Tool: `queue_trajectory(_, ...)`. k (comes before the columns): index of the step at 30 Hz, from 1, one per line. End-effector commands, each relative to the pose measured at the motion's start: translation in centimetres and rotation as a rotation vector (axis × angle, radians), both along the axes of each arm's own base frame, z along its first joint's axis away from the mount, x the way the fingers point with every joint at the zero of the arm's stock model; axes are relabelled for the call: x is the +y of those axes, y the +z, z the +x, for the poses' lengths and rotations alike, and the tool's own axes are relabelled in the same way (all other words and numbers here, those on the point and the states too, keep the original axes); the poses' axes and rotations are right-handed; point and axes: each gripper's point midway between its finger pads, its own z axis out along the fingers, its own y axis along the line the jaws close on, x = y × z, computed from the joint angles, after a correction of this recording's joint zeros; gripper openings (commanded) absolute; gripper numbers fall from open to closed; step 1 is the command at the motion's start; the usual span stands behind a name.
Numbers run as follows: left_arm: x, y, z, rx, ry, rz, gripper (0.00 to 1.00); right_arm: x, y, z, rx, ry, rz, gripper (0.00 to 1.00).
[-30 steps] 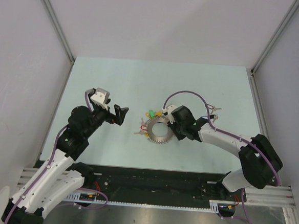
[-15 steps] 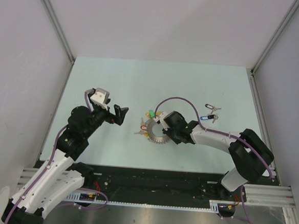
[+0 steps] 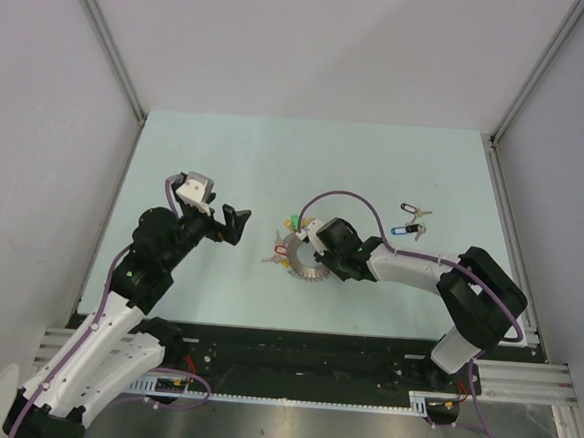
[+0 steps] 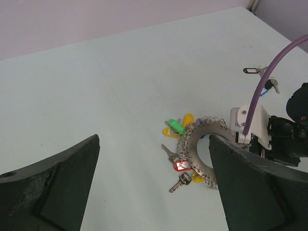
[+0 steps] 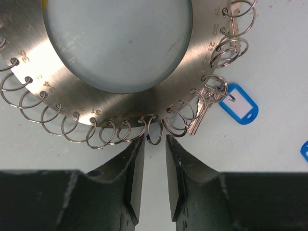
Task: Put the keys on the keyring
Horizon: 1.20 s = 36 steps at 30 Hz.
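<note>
While my right gripper (image 5: 154,144) stands narrowly parted, gripping nothing, at a small loop (image 5: 152,139) on the keyring (image 5: 130,103), which lies flat on the table (image 3: 226,154) carrying tagged keys (image 4: 177,127), my left gripper (image 3: 237,224) gapes wide, empty; two loose keys (image 3: 410,219) lie close together.

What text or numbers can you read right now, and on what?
"21" - stamped on the keyring, right rim, in the right wrist view.
"20" - just above it on the same rim.
"31" - on the lower-left rim.
Other rim numbers: mostly too blurred or cut off to read.
blue tag: no readable text.
Other views: nothing legible.
</note>
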Motion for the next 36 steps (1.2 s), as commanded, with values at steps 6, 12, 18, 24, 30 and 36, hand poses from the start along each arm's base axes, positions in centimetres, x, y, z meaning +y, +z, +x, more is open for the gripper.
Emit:
queue_trajectory(6,0.1,1.1,0.0,-0.029,0.004,-0.026,1.00,1.4,0.7,1.6,-0.058,0.011,0.018,0.22)
queue_trajectory(12,0.1,1.1,0.0,-0.030,0.002,-0.025,1.00,1.3,0.9,1.6,-0.059,0.013,0.020,0.06)
queue_trajectory(18,-0.5,1.3,-0.3,-0.041,-0.041,-0.022,1.00,1.8,4.1,1.6,-0.107,0.026,0.091,0.00)
queue_trajectory(24,-2.3,1.7,-1.1,-0.078,-0.165,-0.012,1.00,3.1,10.5,1.5,-0.216,0.099,0.248,0.00)
queue_trajectory(30,-4.9,2.1,-2.2,-0.082,-0.344,0.004,0.98,4.5,18.3,0.9,-0.364,0.205,0.461,0.00)
queue_trajectory(36,-7.4,4.0,-3.0,-0.104,-0.514,-0.012,0.96,5.7,24.5,-0.5,-0.433,0.351,0.706,0.00)
